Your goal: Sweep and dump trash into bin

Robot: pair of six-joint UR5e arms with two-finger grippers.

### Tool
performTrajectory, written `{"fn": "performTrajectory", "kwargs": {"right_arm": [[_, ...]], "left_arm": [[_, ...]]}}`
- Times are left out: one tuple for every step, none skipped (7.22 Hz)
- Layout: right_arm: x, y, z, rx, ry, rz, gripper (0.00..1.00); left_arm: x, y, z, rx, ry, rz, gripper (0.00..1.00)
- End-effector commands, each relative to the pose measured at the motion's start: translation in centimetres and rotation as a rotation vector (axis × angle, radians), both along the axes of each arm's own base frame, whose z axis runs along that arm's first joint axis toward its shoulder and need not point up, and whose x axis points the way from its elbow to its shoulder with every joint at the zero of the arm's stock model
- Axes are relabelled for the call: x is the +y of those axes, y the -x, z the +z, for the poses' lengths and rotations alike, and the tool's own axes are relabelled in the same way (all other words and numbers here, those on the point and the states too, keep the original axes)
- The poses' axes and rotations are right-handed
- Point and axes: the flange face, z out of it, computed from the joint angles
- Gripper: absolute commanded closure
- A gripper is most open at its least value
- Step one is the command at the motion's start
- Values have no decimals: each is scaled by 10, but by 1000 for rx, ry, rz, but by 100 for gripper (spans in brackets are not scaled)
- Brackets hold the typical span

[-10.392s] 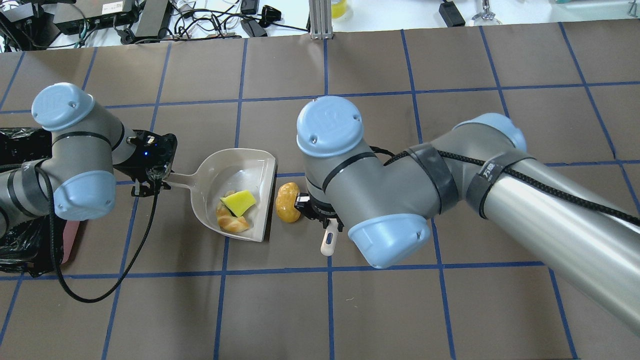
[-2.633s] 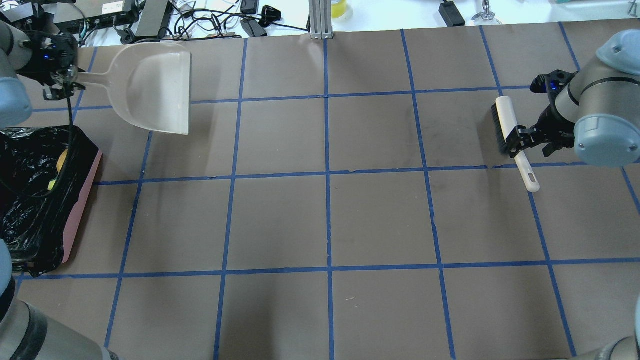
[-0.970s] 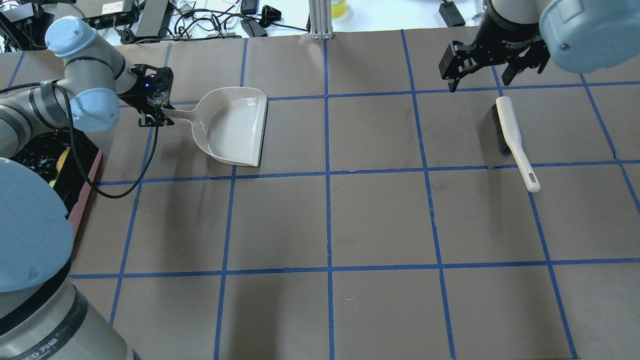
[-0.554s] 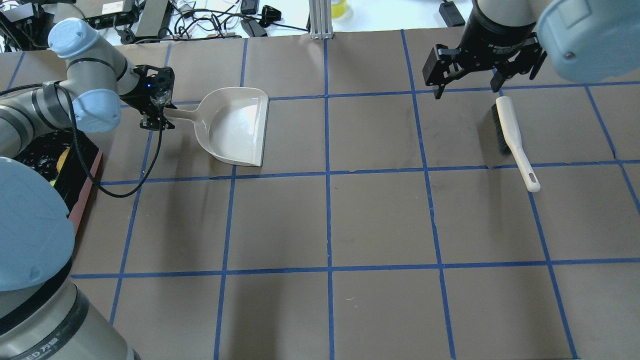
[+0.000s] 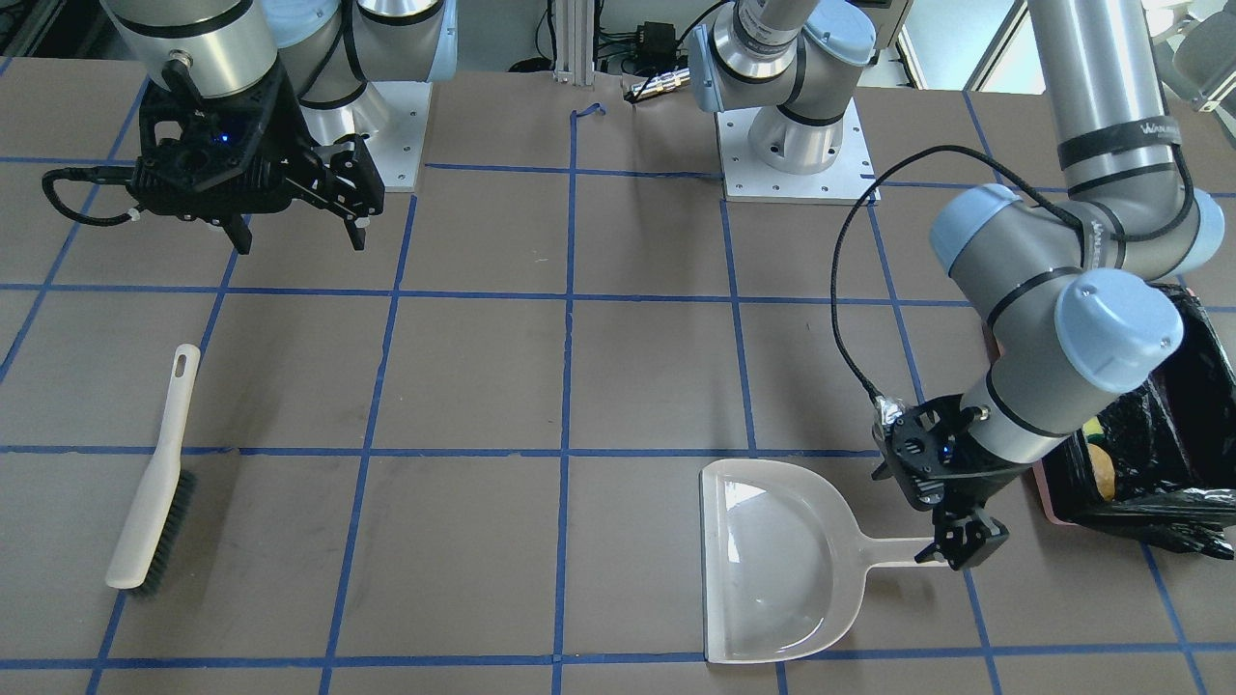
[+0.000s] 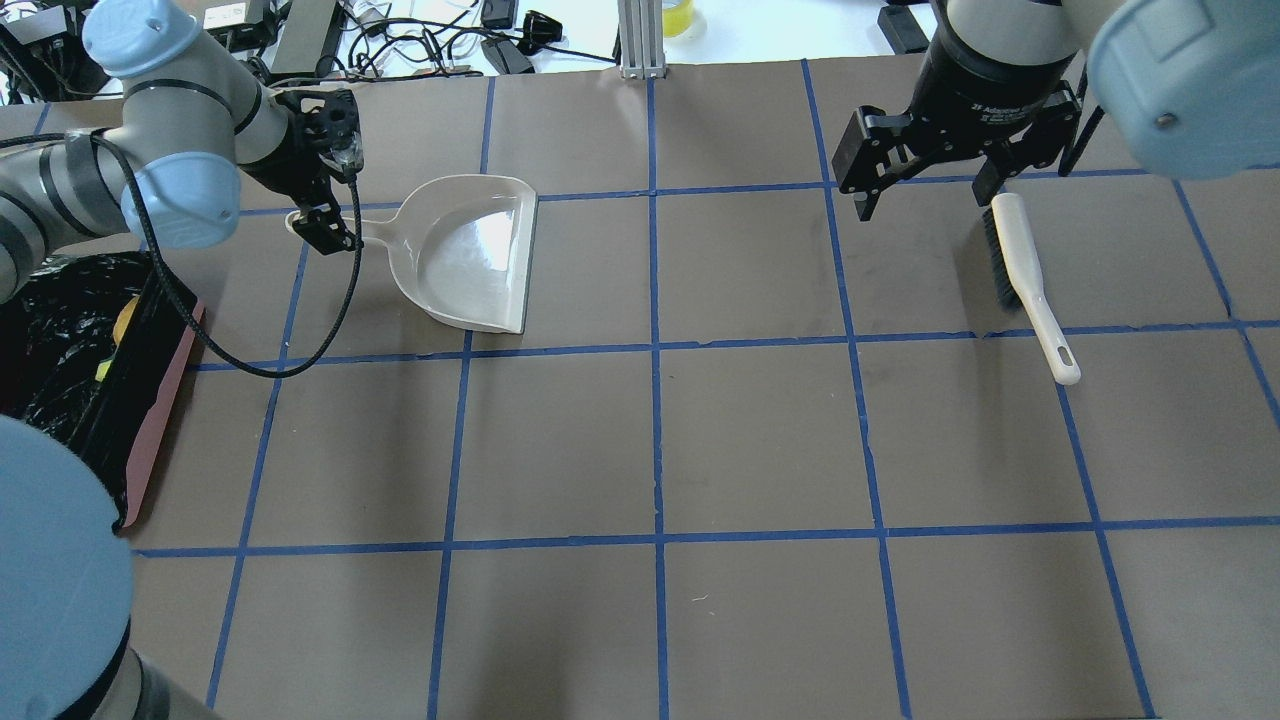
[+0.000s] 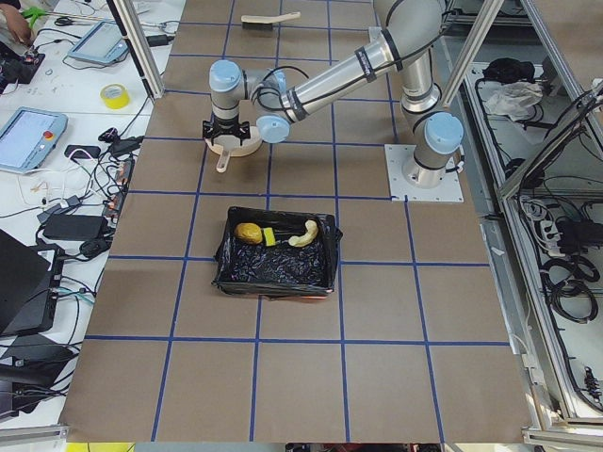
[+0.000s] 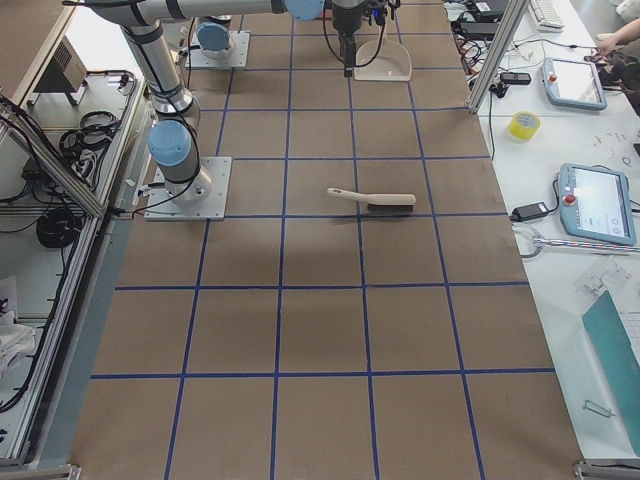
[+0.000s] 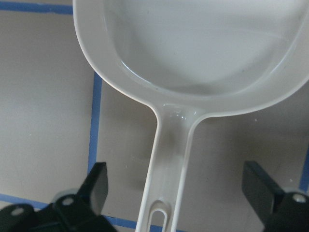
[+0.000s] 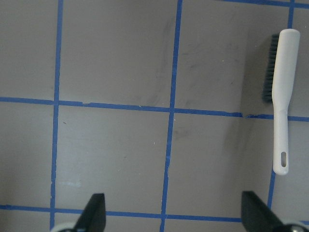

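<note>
The trash lies in the bin [image 7: 278, 256], a pink container lined with a black bag at my left: a yellow-brown lump [image 7: 248, 232], a yellow sponge [image 7: 268, 235] and a tan bread-like piece [image 7: 303, 235]. The bin also shows in the overhead view [image 6: 60, 350] and the front view [image 5: 1159, 434]. The beige dustpan [image 6: 470, 250] lies empty on the table. My left gripper [image 6: 330, 215] is open, its fingers [image 9: 96, 188] wide apart on either side of the dustpan handle [image 9: 169, 159]. My right gripper [image 6: 922, 198] is open and empty, above the table beside the brush [image 6: 1020, 270].
The brush also shows in the right wrist view [image 10: 282, 96] and the front view [image 5: 154, 483], lying flat. The table is brown with blue tape lines. Cables and gear [image 6: 400, 40] lie beyond its far edge. A black cable [image 6: 290, 360] hangs from my left wrist.
My left gripper has opened off the dustpan handle and its wrist has lifted; the dustpan stays put. My right gripper has drifted slightly left, still open. Earlier the trash went from dustpan to bin.
</note>
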Motion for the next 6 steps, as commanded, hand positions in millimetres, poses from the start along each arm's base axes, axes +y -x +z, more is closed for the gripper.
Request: {"fn": "performTrajectory", "kwargs": {"right_arm": [[-3, 4, -3, -3, -9, -3, 1], [-2, 4, -3, 0, -10, -3, 1], [-1, 6, -9, 15, -22, -3, 0], [0, 5, -7, 15, -20, -2, 0], [-1, 5, -8, 15, -22, 0, 0], [-1, 5, -9, 12, -22, 0, 0]], "left_arm": [[71, 17, 48, -1, -50, 203, 0], [107, 21, 62, -23, -65, 272, 0], [135, 26, 91, -8, -62, 399, 0], [155, 30, 106, 4, -101, 516, 0], [170, 33, 114, 19, -155, 669, 0], [171, 33, 131, 42, -179, 889, 0]]}}
